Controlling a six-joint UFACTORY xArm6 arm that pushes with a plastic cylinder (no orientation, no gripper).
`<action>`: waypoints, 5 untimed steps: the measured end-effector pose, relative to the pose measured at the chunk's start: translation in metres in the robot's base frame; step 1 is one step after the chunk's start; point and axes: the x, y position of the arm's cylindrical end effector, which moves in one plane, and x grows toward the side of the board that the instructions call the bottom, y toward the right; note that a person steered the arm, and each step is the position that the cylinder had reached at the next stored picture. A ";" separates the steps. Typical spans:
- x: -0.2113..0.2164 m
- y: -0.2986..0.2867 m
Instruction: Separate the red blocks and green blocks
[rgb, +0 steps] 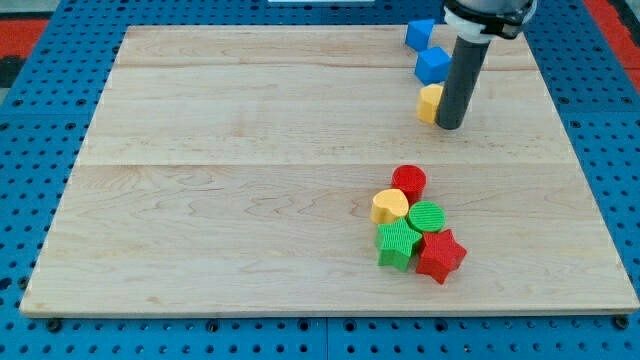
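Observation:
A red round block (408, 182), a yellow heart block (389, 206), a green round block (426, 217), a green star block (398, 244) and a red star block (440, 256) sit packed together at the view's lower right of the wooden board (230, 190). The green round block touches both red blocks. My tip (449, 124) rests on the board at the view's upper right, against the right side of a yellow block (430, 102), well above the cluster.
Two blue blocks sit near the board's top right edge, one (420, 33) at the edge and one (432, 65) just below it, left of the rod. A blue pegboard (40, 120) surrounds the board.

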 end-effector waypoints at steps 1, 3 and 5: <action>0.024 0.025; 0.176 0.056; 0.243 0.001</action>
